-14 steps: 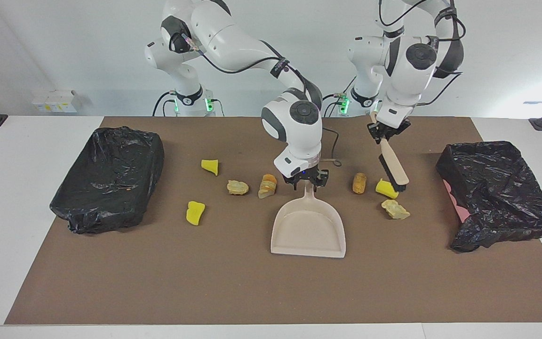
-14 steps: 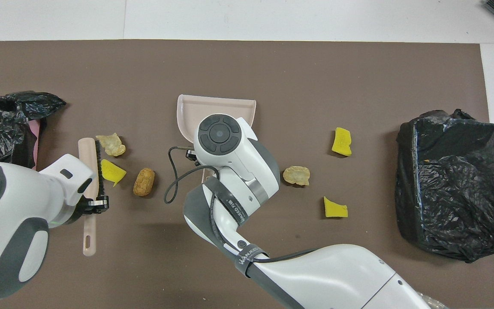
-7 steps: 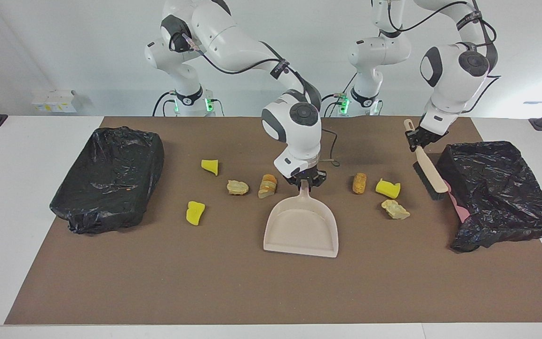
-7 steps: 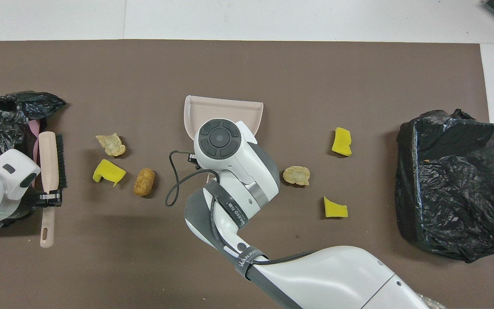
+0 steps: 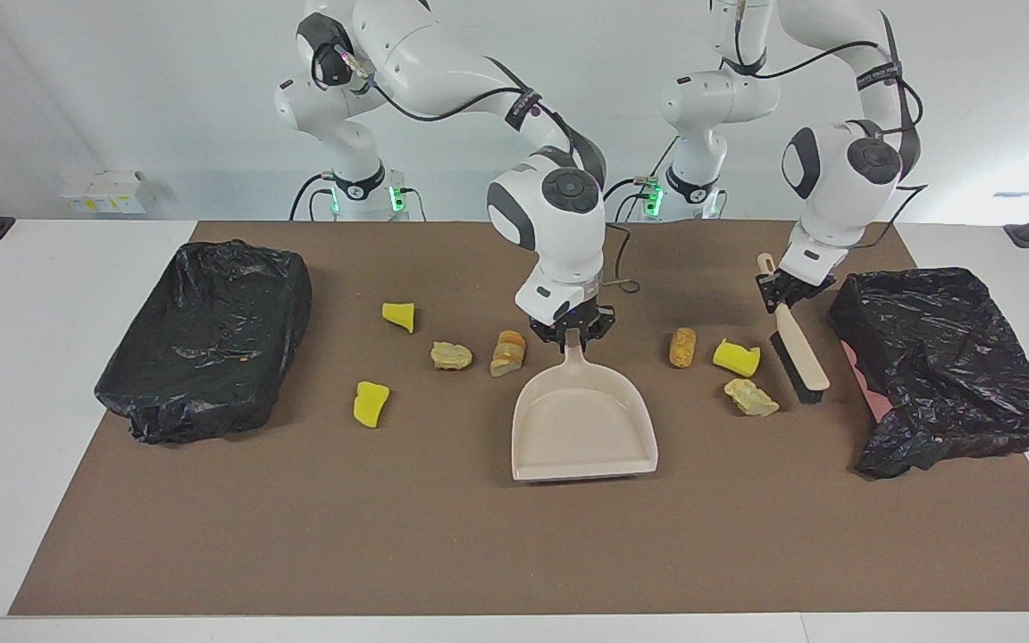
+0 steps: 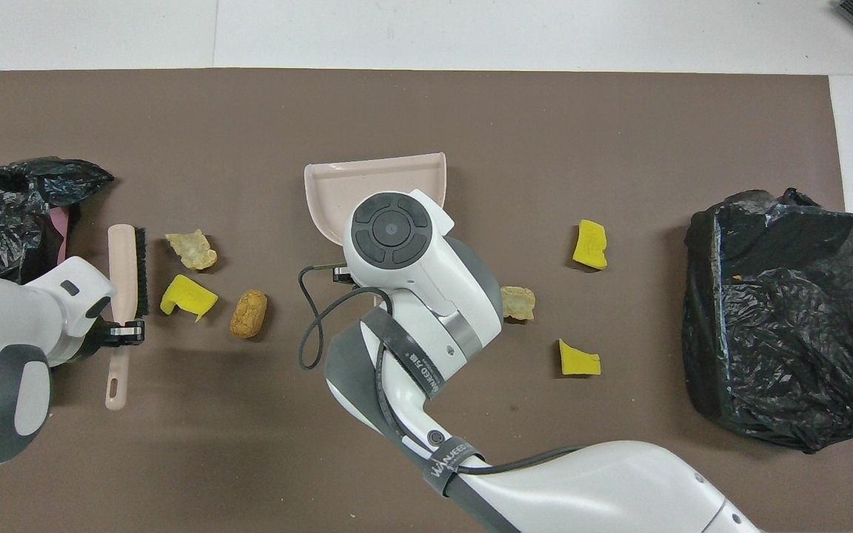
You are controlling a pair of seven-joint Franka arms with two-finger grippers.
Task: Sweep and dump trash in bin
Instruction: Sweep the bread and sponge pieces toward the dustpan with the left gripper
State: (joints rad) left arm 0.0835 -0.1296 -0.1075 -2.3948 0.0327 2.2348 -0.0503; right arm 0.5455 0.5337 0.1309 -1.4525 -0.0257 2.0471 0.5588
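The beige dustpan (image 5: pixel 584 420) (image 6: pixel 375 185) lies mid-table, its mouth pointing away from the robots. My right gripper (image 5: pixel 571 330) is shut on its handle; in the overhead view the wrist hides that gripper. My left gripper (image 5: pixel 782 290) (image 6: pixel 126 333) is shut on the handle of a brush (image 5: pixel 800 357) (image 6: pixel 129 266), bristles down beside the trash. Three trash chunks lie there: yellow (image 5: pixel 737 357), tan (image 5: pixel 751 396), orange-brown (image 5: pixel 682 346). Several more, among them an orange lump (image 5: pixel 508 352) and a yellow piece (image 5: pixel 371 403), lie toward the right arm's end.
A bin lined with a black bag (image 5: pixel 943 357) (image 6: pixel 4 215) stands at the left arm's end, close to the brush. Another black-lined bin (image 5: pixel 206 339) (image 6: pixel 782 318) stands at the right arm's end. A brown mat (image 5: pixel 479 536) covers the table.
The left arm swung the brush from the yellow chunk out to the bin, then partway back and lower. The right gripper closed on the dustpan handle, and the pan shifted and turned slightly.
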